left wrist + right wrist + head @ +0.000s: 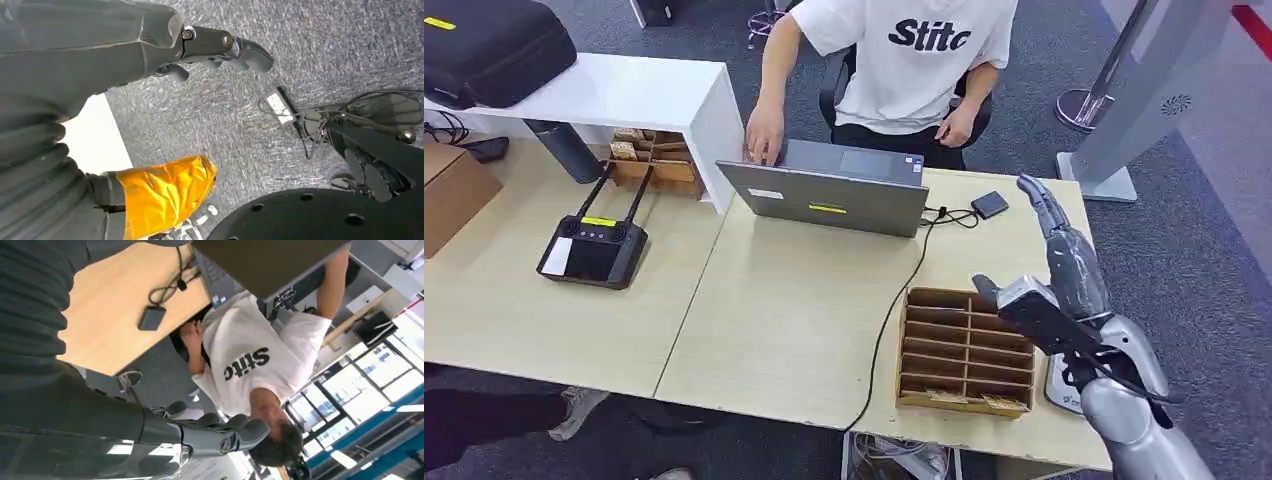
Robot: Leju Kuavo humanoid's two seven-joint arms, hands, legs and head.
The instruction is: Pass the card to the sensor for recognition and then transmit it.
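The right arm came in from the lower right over the table's (784,330) right end, its forearm raised. The right hand (1069,265) stood upright above the tabletop with its fingers (1039,205) stretched straight up and away and the thumb (1014,298) spread out sideways. It was open and nothing could be seen in it.

The left hand (165,50) hung low over grey carpet, with its fingers out, an orange-wrapped thumb (165,192) apart from them and nothing in its hold.

No card could be picked out for sure. A white flat piece (1058,385) with a blue mark lay on the table under the right forearm, just beside the right side of a wooden rack (964,350). Whether it was the card or the sensor could not be told. It lay below and nearer than the hand, apart from the fingers.

The rack sat at the near edge, just left of the hand. The table's right edge ran close beside the hand, with carpet beyond it.

A black cable (894,310) crossed the bare middle of the table from the near edge toward a small black box (989,204). That box lay beyond the fingertips, near the far edge.

A laptop (834,200) stood at the far edge. A person (904,60) in a white shirt sat behind it with one hand at its side.

Far left lay a black controller (594,250), with a white shelf (624,90) beyond it. A grey stand (1144,100) rose on the carpet, far right.
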